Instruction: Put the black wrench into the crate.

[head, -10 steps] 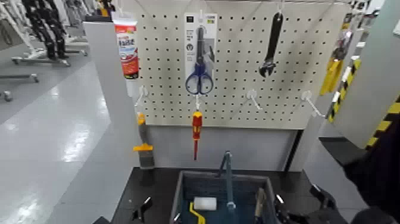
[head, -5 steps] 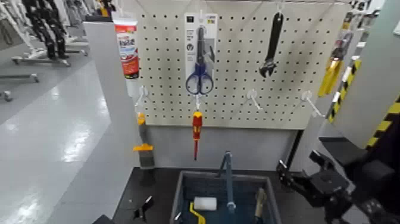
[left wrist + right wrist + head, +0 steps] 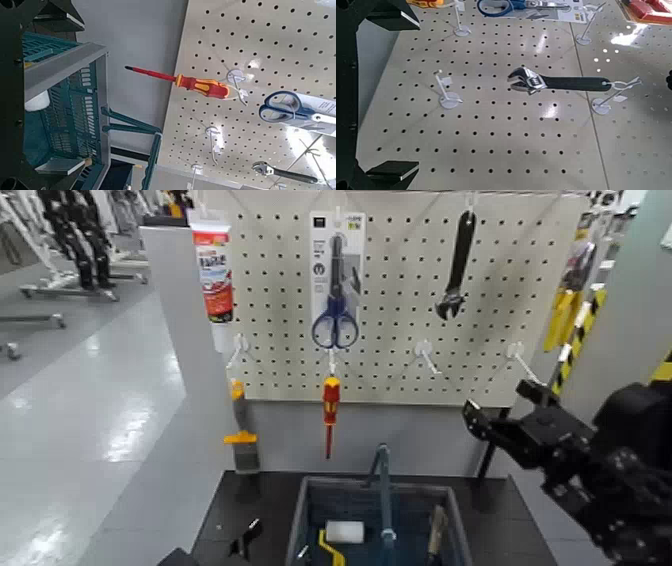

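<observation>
Hanging from a hook near the top of the white pegboard, the black wrench points its silvery jaw head downward, well above and a little to the left of your right gripper. That gripper is raised in front of the board's lower right edge, its two dark fingers spread apart with nothing between them. From its wrist camera you see the wrench lying across the board ahead, framed between the open fingertips but well apart from them, with bare white hooks around it.

Below and to the left of the right gripper sits the crate, a grey-blue bin with a blue handle bar rising across its middle and a few small items inside.

Farther left on the board hang the packaged blue-handled scissors, with a red-handled screwdriver beneath them and a red and white tube beyond.

Your left gripper waits low beside the crate's left wall; its fingers stand wide open. Its wrist view shows the crate, screwdriver and pegboard.
</observation>
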Available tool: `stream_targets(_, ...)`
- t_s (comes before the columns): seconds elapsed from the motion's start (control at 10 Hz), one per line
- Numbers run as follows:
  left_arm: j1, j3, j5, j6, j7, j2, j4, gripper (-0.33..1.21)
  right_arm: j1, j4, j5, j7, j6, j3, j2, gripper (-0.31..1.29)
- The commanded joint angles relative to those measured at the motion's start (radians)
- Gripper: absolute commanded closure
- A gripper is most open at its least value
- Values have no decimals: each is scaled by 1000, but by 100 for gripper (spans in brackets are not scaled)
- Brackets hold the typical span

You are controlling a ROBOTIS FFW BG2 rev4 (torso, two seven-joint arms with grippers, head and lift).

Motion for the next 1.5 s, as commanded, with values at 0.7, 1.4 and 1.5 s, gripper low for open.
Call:
stream_targets(0.7,-26,-36,27,9,-2,14,13,11,-296,116,-65,143,94,21,-71,9)
stream_targets(1.4,-46,-53,38,9,-8,23,20,11,-497,264,-110,260,74,78,-86,17)
stream_targets(1.5,-49,-53,39,9,-11,24,21,11,-517,282,-119,281,93,85,-86,25)
